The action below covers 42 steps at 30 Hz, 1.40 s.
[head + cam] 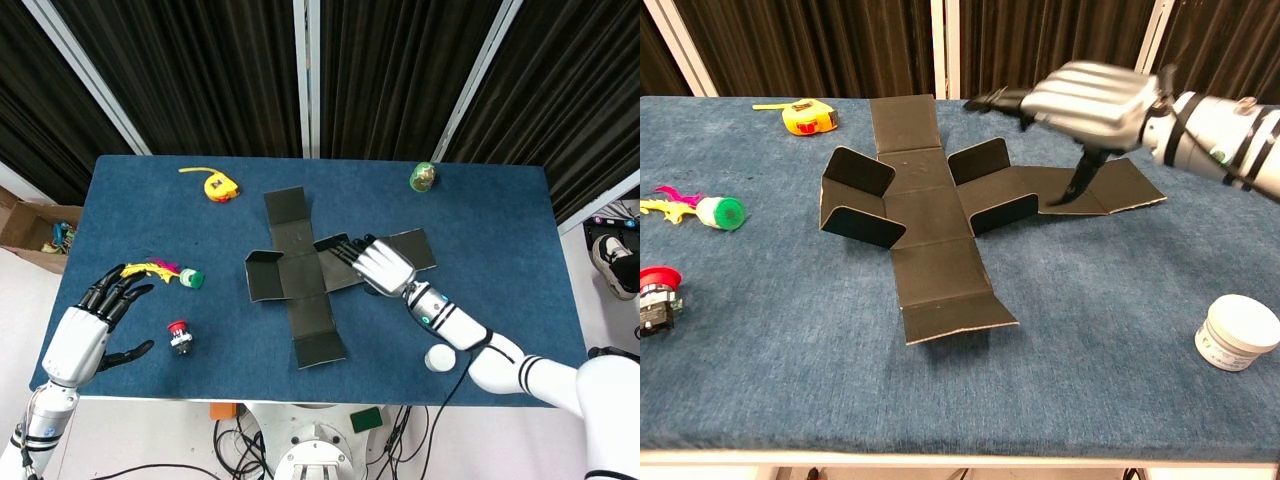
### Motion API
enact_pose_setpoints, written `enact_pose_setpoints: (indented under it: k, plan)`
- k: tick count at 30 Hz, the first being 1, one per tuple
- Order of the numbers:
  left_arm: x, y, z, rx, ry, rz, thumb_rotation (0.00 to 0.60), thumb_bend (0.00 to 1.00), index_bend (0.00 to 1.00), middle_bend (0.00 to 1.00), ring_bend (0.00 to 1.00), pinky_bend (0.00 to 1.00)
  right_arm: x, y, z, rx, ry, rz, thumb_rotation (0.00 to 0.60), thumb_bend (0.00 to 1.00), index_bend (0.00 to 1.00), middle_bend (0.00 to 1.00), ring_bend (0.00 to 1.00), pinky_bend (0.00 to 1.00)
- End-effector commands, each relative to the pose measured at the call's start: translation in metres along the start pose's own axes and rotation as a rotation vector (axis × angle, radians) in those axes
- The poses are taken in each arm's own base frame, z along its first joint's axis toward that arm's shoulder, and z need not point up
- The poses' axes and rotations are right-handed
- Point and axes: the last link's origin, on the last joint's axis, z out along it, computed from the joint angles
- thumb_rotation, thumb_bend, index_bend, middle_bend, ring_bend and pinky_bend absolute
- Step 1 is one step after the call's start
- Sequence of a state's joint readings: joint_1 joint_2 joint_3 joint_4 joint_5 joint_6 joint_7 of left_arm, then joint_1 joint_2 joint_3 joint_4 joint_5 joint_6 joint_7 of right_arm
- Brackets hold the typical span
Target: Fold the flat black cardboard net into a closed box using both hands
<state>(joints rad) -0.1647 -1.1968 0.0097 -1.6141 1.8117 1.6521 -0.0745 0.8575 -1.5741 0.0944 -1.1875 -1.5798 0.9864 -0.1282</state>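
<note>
Head view: black cardboard net [300,285] near table centre, skewed, long arm running from 11 o'clock to 5 o'clock, short side flaps partly raised at 9 and 3 o'clock. Right hand [378,262] poised over the 3 o'clock arm of the net, fingers extended and apart, clamped on nothing; thumb tip apparently above the panel in the chest view [1095,100], though clearance not certain from that angle. Left hand [95,322] at 8 o'clock, well apart from the net, fingers spread, empty.

Risks, as judged: with only one hand near the net and no second hand pinning it, a sideways push likely to slide or spin the whole sheet on the cloth rather than crease it; raised flaps liable to spring back flat once released.

Surface: blue felt-like tabletop [500,220]. At 11 o'clock a yellow tape measure [215,185]; at 1 o'clock a green figurine [423,177]; at 9 o'clock a feathered shuttlecock [175,272]; at 8 o'clock a red-capped button [179,335]; at 4 o'clock a white jar [437,358]. Behind, dark pleated curtains [200,70] with pale uprights.
</note>
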Motion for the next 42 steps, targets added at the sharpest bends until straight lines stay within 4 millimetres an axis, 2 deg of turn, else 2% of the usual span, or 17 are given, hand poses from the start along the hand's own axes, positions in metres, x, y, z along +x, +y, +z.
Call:
enact_pose_setpoints:
  k: [1, 5, 8, 14, 21, 38, 42]
  plan:
    - [-0.001, 0.000, -0.001, -0.002, 0.000, -0.004, 0.600, 0.06, 0.21, 0.14, 0.05, 0.20, 0.019, 0.039, -0.019, -0.279, -0.235, 0.225, 0.600, 0.00, 0.00, 0.07, 0.62, 0.98]
    - [-0.002, 0.002, -0.002, -0.013, -0.003, 0.010, 0.600, 0.06, 0.20, 0.14, 0.05, 0.20, 0.019, 0.045, 0.001, -0.324, -0.372, 0.293, 0.600, 0.00, 0.00, 0.03, 0.65, 1.00]
    - [-0.002, 0.004, -0.002, -0.015, -0.003, 0.017, 0.600, 0.06, 0.20, 0.14, 0.05, 0.20, 0.014, 0.040, 0.020, -0.337, -0.443, 0.315, 0.600, 0.00, 0.00, 0.04, 0.65, 1.00]
    - [-0.002, 0.004, -0.005, -0.004, -0.012, 0.013, 0.600, 0.06, 0.20, 0.14, 0.05, 0.20, 0.002, 0.030, 0.042, -0.357, -0.535, 0.326, 0.600, 0.01, 0.00, 0.06, 0.66, 1.00]
    - [-0.004, 0.001, -0.006, 0.005, -0.021, 0.008, 0.600, 0.06, 0.20, 0.14, 0.05, 0.20, -0.006, 0.026, 0.054, -0.392, -0.581, 0.337, 0.600, 0.01, 0.00, 0.06, 0.66, 1.00]
    - [-0.006, -0.002, -0.007, 0.018, -0.025, 0.002, 0.600, 0.06, 0.19, 0.14, 0.05, 0.20, -0.019, 0.015, 0.069, -0.403, -0.585, 0.298, 0.600, 0.03, 0.00, 0.09, 0.67, 1.00]
    - [-0.006, -0.003, -0.008, 0.021, -0.024, -0.002, 0.600, 0.06, 0.19, 0.14, 0.05, 0.20, -0.021, 0.012, 0.071, -0.412, -0.564, 0.277, 0.600, 0.06, 0.06, 0.11, 0.68, 1.00]
